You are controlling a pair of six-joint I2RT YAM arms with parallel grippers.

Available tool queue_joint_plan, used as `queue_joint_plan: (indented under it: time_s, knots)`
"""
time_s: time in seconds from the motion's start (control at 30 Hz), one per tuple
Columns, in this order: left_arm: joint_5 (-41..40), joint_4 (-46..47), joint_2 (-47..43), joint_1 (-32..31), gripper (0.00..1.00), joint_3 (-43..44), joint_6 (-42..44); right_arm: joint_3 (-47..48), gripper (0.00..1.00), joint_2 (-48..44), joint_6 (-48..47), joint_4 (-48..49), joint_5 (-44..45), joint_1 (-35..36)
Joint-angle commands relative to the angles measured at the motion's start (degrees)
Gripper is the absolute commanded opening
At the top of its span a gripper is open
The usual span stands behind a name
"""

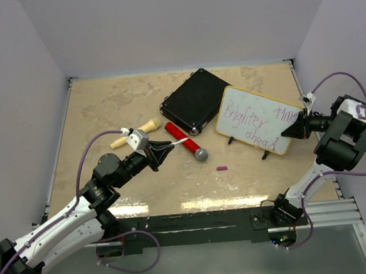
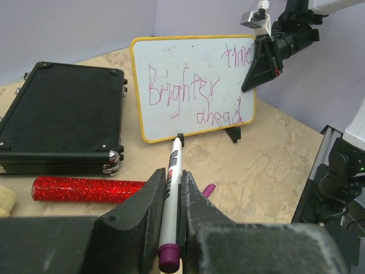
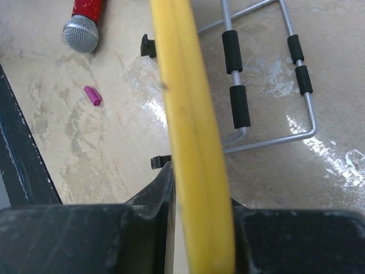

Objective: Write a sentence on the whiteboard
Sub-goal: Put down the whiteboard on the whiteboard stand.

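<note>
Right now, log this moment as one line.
left gripper: shut on marker | right gripper: shut on whiteboard rim | sentence: three purple words | marker tip: off whiteboard

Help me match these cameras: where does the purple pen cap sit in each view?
Top: cap at lower middle, on the near side of the whiteboard.
Left wrist: lower middle, right of the pen.
Right wrist: upper left, below the microphone.
Shared landmark: the whiteboard's yellow rim.

The whiteboard (image 1: 258, 119) shows its purple sentence (image 1: 253, 123). At its right edge the right gripper (image 1: 296, 129) seems to pinch the rim. Just left of it lies a black case (image 1: 194, 101); farther left, a red microphone (image 1: 186, 142) and the left gripper (image 1: 169, 148), closed on a white marker (image 1: 179, 141).
</note>
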Motion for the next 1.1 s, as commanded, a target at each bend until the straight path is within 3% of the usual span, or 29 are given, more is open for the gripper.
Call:
queue_joint_plan:
  time_s: [0.0,0.17,0.3,0.47,0.77,1.07]
  knots:
    - [0.4,1.9,0.0,0.1,0.00,0.4,1.4,-2.9,0.18,-0.7,-6.3,8.3,7.5,-0.5]
    - [0.7,1.9,0.1,0.1,0.00,0.4,1.4,-7.1,0.25,-3.4,-5.7,11.8,8.7,-0.5]
    - [0.7,2.0,-0.1,0.1,0.00,0.4,1.4,-7.9,0.37,-4.9,-5.0,12.6,8.9,-0.6]
    - [0.8,2.1,-0.6,0.1,0.00,0.4,1.4,-7.0,0.52,-7.6,-2.8,13.8,8.8,-0.6]
    - [0.9,2.3,-0.8,0.1,0.00,0.2,1.3,-3.8,0.67,-11.5,2.9,16.7,8.9,0.2]
    - [0.8,2.4,-0.7,0.1,0.00,0.3,1.3,-3.0,0.69,-15.8,8.8,21.2,10.1,2.3]
